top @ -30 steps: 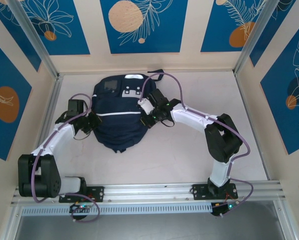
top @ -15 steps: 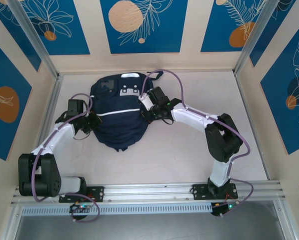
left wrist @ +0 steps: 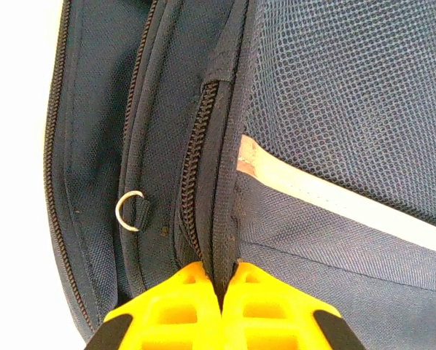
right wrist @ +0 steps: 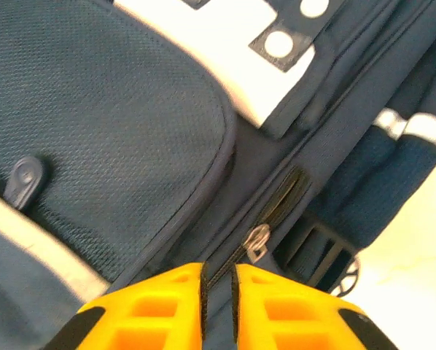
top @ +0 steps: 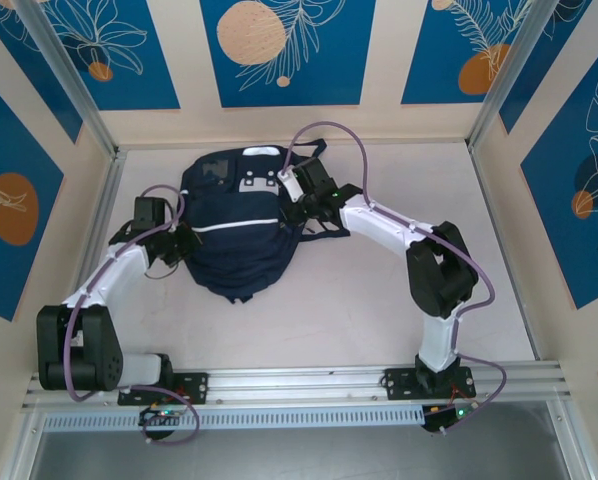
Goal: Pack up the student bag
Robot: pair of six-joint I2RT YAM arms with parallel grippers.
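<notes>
1. While both arms reach in from the bottom of the frame, the student bag [top: 241, 225] lies flat on the worktop [top: 379, 300], upper centre of the top view, front pocket up.
2. Left claw [left wrist: 222, 273]: closed tight, pinching a fold of the bag's zip seam at bottom centre of its wrist view. A small metal ring [left wrist: 130, 211] sits left of the pinch, not held.
3. Right claw [right wrist: 218, 271]: fingers a slim gap apart, with the zip track running into the gap. The zip pull [right wrist: 258, 243] is just ahead of the tips, not between them. Cannot tell if the fabric is actually gripped.
4. Handling, judged: soft woven fabric, floppy, no stiff frame visible. It will likely sag and bunch where pulled, and slide on the smooth worktop unless one claw anchors it. Bulky; weight unclear, contents hidden.
5. Where to hold: seams and zip tape give thick folds that should grip well. The zip pull is the spot for running the zip. The mesh panel [left wrist: 349, 87] looks thin and may snag, so avoid it.
6. Risk: the pull is small and shiny, easy to slip off.
</notes>
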